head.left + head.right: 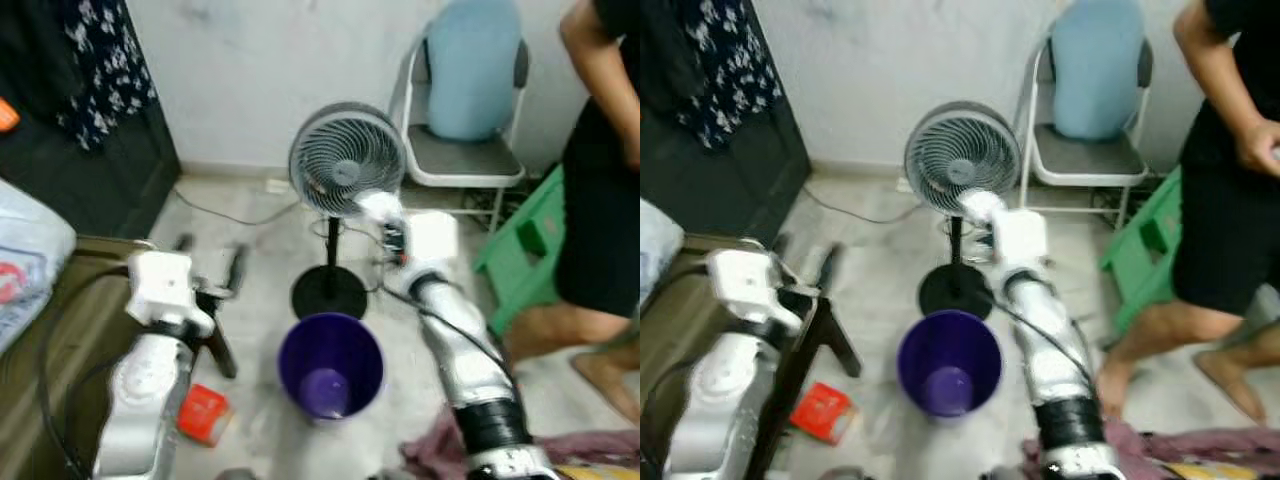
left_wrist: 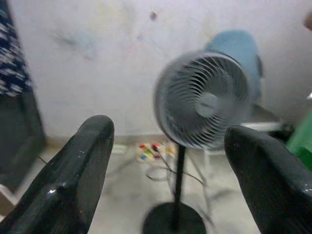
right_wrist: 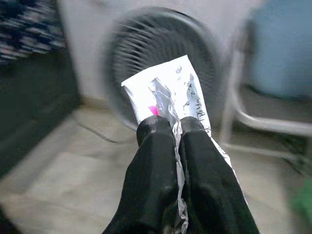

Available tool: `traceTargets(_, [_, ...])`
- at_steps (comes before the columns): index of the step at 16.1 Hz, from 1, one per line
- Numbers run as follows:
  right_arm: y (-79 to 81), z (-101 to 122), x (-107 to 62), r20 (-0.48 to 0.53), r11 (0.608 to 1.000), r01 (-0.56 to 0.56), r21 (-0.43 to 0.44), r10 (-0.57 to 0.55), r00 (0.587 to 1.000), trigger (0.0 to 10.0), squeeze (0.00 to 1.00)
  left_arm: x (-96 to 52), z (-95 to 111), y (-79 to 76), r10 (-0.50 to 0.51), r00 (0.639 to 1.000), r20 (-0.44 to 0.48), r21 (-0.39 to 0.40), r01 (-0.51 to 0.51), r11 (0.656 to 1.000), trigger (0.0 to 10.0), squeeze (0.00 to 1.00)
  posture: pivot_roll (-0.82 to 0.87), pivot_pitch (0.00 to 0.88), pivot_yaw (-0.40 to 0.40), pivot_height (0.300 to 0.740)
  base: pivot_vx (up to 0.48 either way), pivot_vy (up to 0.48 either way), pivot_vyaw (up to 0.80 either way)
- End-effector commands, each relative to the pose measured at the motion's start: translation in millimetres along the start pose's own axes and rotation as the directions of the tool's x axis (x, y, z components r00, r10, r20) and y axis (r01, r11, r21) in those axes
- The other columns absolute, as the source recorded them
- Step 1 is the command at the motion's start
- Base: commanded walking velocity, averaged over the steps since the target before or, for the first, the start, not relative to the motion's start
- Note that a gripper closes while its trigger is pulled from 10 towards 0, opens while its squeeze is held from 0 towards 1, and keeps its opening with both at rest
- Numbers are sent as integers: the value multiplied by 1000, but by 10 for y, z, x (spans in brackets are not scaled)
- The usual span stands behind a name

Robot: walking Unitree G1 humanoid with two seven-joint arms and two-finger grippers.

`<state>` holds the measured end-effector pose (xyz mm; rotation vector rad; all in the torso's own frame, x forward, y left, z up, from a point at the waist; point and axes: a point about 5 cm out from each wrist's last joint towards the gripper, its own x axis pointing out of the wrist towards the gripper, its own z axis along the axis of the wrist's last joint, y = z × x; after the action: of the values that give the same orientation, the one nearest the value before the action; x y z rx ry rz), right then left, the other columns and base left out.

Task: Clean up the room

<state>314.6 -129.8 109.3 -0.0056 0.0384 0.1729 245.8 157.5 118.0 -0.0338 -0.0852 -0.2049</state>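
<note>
The right tool is clenched on a crumpled white paper wrapper with pink print, held up beyond the round purple plastic bin, near the grey pedestal fan. Released there, the light wrapper would probably miss the bin; fan airflow could carry it. The left tool is released, empty. The pale floor carries a red packet, cables and, at near right, crumpled maroon cloth; a person stands at right.

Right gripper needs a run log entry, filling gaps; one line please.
right gripper: shut on white wrapper | left gripper: open | purple bin: below
</note>
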Motion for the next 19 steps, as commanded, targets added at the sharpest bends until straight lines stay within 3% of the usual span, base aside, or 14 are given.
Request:
traceTargets(1, [95, 22, 26, 12, 1000, -25, 17, 24, 1000, 10000, 0, -39, -19, 91, 34, 999, -21, 30, -33, 999, 10000, 0, 70, 30, -2, 740, 0, 0, 0])
traceTargets(4, [128, 10, 52, 6, 1000, -22, -22, 22, 1000, 10000, 0, -66, -21, 119, 52, 998, -25, 46, -50, 998, 10000, 0, 90, 34, -1, 740, 0, 0, 533])
traceTargets(8, [93, -57, 61, -39, 997, 78, 21, -78, 996, 10000, 0, -168, -19, 158, 10, 999, -53, 95, -5, 995, 10000, 0, 116, 52, 14, 740, 0, 0, 200])
traceTargets(11, [-25, -239, 38, -179, 963, 268, 12, -262, 948, 10000, 0, -277, 55, 133, -106, 992, -63, 126, 113, 986, 10000, 0, 160, 79, 37, 740, 0, 0, 0])
traceTargets(13, [-86, -314, 16, -230, 942, 337, -1, -328, 916, 10000, 0, -325, 94, 152, -146, 987, -73, 159, 156, 975, 10000, 0, 173, 93, 53, 740, 0, 0, 0])
traceTargets(16, [-183, -340, -10, -229, 924, 381, -31, -377, 897, 10000, 0, -374, 138, 257, -97, 992, -77, 180, 109, 978, 10000, 0, 190, 118, 77, 740, 0, 0, 0])
traceTargets(19, [-278, -385, 27, -243, 916, 398, -39, -395, 886, 10000, 0, -537, 167, 283, -75, 992, -106, 189, 94, 977, 10000, 0, 235, 151, 103, 740, 0, 0, 0])
